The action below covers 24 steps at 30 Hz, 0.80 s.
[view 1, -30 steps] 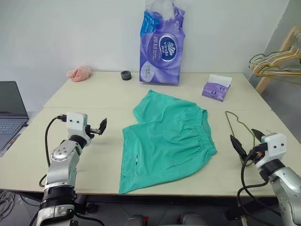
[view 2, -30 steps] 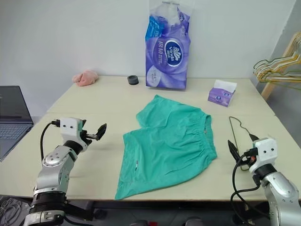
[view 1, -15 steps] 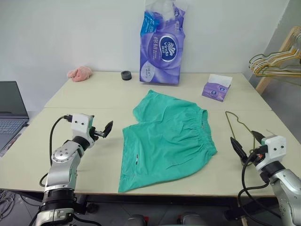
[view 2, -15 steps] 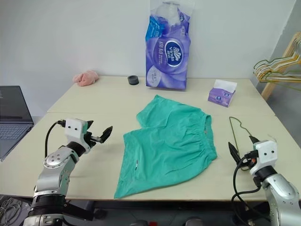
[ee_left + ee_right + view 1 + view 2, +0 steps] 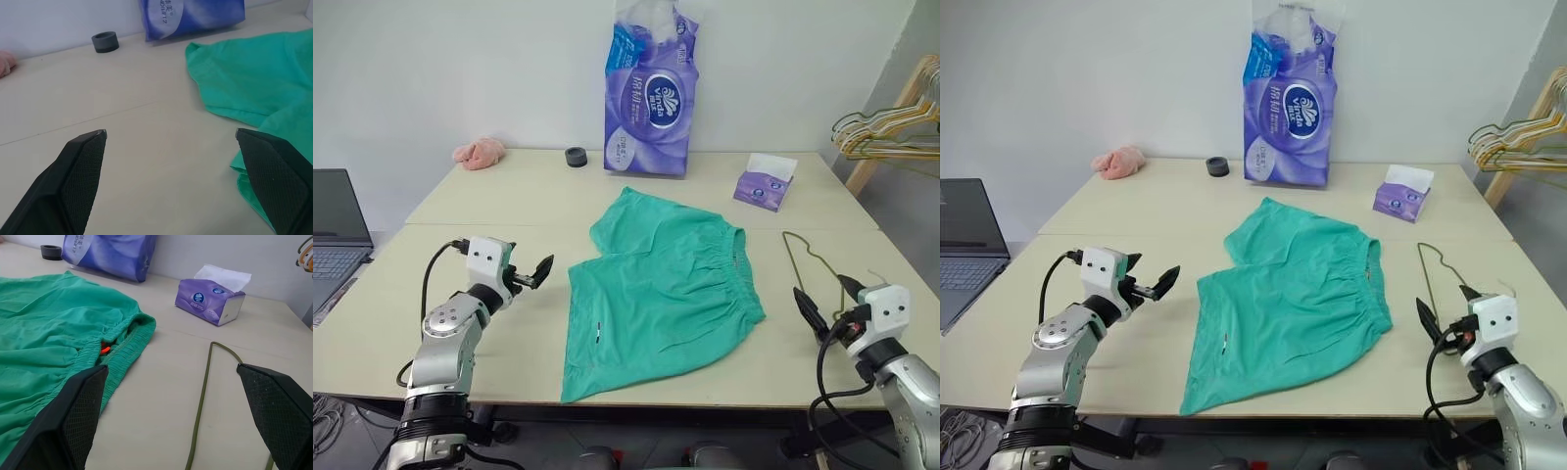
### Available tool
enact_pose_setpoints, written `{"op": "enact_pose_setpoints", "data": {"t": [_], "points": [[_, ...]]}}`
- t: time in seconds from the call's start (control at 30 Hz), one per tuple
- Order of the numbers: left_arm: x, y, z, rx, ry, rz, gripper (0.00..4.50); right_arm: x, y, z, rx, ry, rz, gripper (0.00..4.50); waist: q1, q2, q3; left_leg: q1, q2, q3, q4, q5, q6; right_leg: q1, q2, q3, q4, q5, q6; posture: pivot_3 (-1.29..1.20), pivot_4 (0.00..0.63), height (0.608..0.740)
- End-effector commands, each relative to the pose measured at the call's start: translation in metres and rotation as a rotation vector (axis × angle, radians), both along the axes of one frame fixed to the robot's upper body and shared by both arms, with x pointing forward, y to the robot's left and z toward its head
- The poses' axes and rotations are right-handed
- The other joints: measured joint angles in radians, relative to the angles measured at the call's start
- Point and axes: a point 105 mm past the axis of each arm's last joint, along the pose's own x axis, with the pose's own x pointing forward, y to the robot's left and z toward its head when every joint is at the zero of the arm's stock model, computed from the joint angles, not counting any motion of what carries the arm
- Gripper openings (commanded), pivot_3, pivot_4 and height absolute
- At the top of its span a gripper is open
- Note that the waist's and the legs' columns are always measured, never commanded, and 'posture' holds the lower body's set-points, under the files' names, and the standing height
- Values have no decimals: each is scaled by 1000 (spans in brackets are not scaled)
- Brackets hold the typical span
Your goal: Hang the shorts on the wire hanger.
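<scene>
Shorts [image 5: 658, 289] lie flat mid-table; your left gripper [image 5: 530, 274] and right gripper [image 5: 827, 302] both gape, holding nothing, wire hanger [image 5: 811, 259] right.

The shorts [image 5: 661, 289] lie flat mid-table [image 5: 509, 196], the wire hanger [image 5: 811, 262] just to their right. Behind them stands a tissue pack [image 5: 651, 93], with a tissue box [image 5: 764, 182] to its right and a ring [image 5: 575, 157] and cloth [image 5: 480, 151] to its left. 1 laptop [image 5: 335, 230] sits left of the table.
</scene>
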Motion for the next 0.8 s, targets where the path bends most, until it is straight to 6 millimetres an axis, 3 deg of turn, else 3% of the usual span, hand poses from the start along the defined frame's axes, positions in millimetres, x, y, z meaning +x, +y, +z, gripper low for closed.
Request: {"op": "enact_pose_setpoints", "data": {"t": [0.03, 0.23, 0.37, 0.5, 0.6, 0.7, 0.8], "points": [[0, -6, 16, 26, -44, -42, 4480, -1, 2, 16, -20, -57, 4, 4500, -1, 0, 1, 0, 0, 0, 0, 0, 0, 0, 0, 0, 0, 0, 0, 1, 24, 740], [2, -11, 25, -17, -75, -67, 4480, -8, -1, 14, -20, -43, -13, 4500, -2, 3, 5, 0, 0, 0, 0, 0, 0, 0, 0, 0, 0, 0, 0, -30, 43, 740], [2, -28, 35, -67, -105, -173, 4480, -14, -1, 16, -30, -36, -16, 4500, -6, 6, 8, 0, 0, 0, 0, 0, 0, 0, 0, 0, -1, 0, 0, -83, 41, 740], [7, -56, 42, -50, -103, -337, 4480, -25, -7, 20, -32, -16, -64, 4500, -7, 7, 9, 0, 0, 0, 0, 0, 0, 0, 0, 0, -1, -1, 1, -139, 36, 740], [11, -83, 54, -22, -99, -506, 4480, -41, -28, 12, -8, 56, -185, 4500, -9, 6, 9, -1, -1, 0, 0, 0, 0, 1, 0, -1, -1, -2, 3, -173, 34, 740], [9, -104, 63, -3, -74, -677, 4480, -50, -41, 4, 51, 129, -286, 4500, -40, 7, 10, 0, -3, 2, 0, 0, 0, 1, 1, 0, -2, -1, 2, -208, 35, 740], [5, -121, 71, 38, -67, -819, 4480, -51, -37, 2, 49, 189, -268, 4500, -80, 11, 12, 0, -3, 2, 0, 0, 0, 1, 2, 1, -2, -2, 3, -242, 38, 740]]}}
